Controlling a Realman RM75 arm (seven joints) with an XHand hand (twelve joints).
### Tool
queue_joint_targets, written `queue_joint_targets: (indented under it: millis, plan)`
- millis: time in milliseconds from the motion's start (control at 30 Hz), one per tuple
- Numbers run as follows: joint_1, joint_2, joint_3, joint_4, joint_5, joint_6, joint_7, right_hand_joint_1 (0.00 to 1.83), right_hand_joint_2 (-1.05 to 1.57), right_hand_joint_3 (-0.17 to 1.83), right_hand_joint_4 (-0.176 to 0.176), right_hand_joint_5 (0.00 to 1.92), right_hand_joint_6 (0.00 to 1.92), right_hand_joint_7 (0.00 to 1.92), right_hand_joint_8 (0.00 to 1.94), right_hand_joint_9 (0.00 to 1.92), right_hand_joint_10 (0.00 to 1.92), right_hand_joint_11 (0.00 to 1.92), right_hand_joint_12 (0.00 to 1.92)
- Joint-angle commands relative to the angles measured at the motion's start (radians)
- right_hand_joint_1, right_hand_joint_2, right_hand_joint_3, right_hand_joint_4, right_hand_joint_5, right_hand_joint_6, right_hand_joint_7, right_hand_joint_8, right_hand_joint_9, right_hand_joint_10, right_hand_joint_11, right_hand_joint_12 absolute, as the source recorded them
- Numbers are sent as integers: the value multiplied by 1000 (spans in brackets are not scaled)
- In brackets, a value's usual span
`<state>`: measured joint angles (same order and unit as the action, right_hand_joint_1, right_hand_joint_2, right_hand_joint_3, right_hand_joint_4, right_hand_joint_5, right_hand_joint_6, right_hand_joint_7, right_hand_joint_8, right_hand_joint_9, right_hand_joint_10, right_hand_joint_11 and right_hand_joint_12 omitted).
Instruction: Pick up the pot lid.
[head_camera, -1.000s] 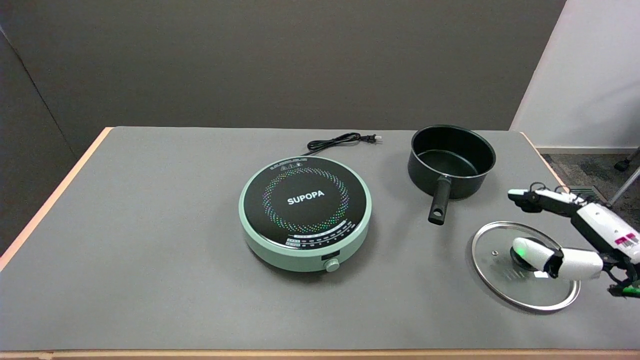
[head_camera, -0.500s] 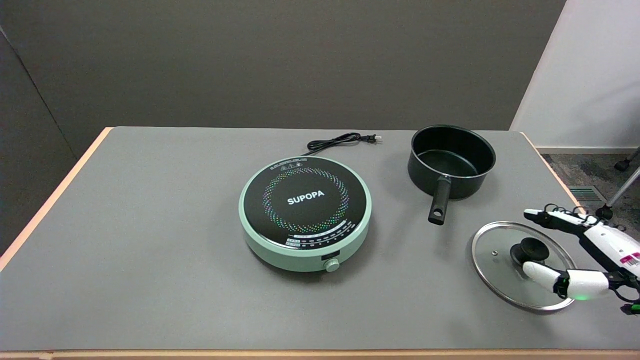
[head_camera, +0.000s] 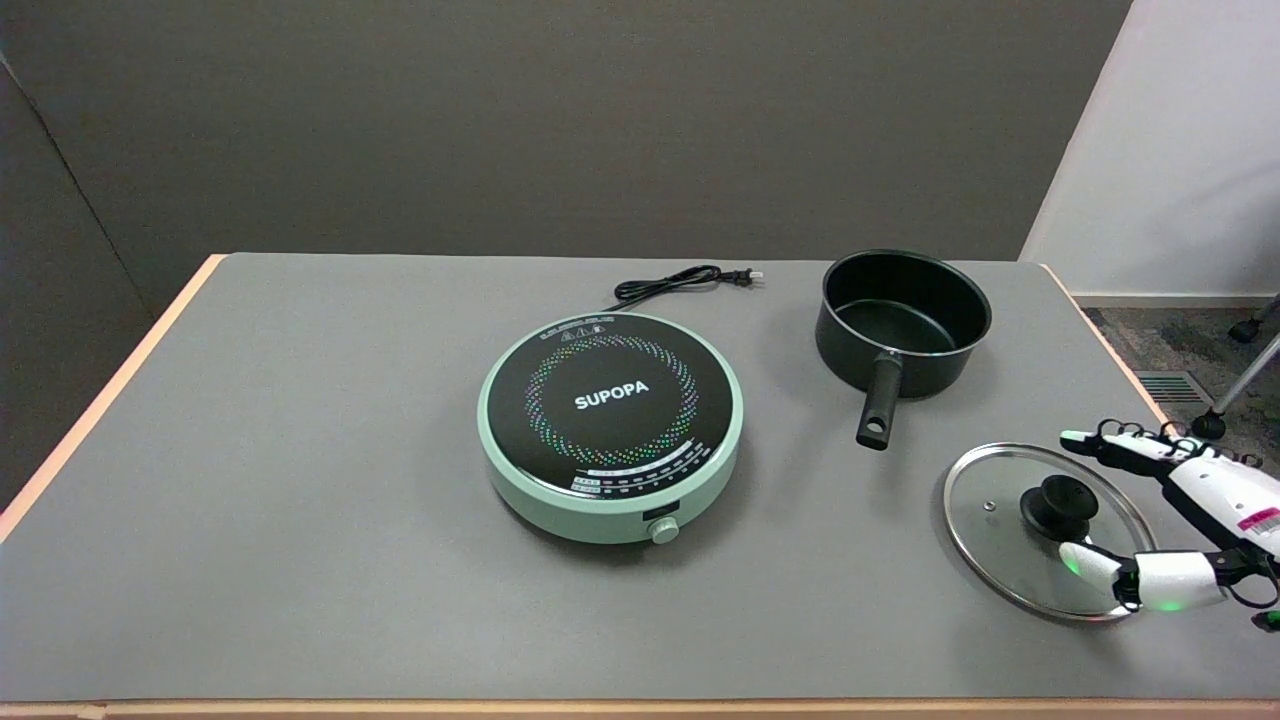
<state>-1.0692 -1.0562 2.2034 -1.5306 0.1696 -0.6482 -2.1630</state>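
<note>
Glass pot lid (head_camera: 1010, 560) lies flat near the tabletop's (head_camera: 300, 500) right edge, knob up. Right hand (head_camera: 1165, 520) hovers at its right rim, fingers apart, empty. Black pot (head_camera: 903, 320) stands behind.

One brand name is reading clearly: "SUPOPA", in white capitals, sitting at the centre of the black glass top of the round green hotplate (head_camera: 610, 425). A ring of small coloured dots is circling the word. Fine white print is running along the far edge of the glass and in a curved band along the near edge, just above the knob (head_camera: 664, 531); both are staying too small to read. A pink label (head_camera: 1259, 520) with dark marks is showing on the white casing of the robot hand (head_camera: 1170, 520); its characters are not resolving.
</note>
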Motion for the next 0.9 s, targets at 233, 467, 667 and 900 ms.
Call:
queue_joint_targets:
  millis: [233, 467, 667, 900]
  plan:
    - [33, 46, 70, -54, -102, 108, 5, 653, 459, 857, 25, 345, 174, 395, 183, 442, 275, 160, 456]
    - [45, 64, 59, -37, -106, 119, 12, 656, 482, 851, 25, 384, 184, 484, 191, 489, 306, 179, 443]
    - [51, 74, 43, -37, -123, 149, 26, 679, 511, 846, 29, 428, 197, 553, 224, 538, 354, 211, 447]
    - [68, 98, 27, -38, -179, 205, 39, 732, 510, 865, 31, 433, 199, 556, 232, 545, 371, 224, 449]
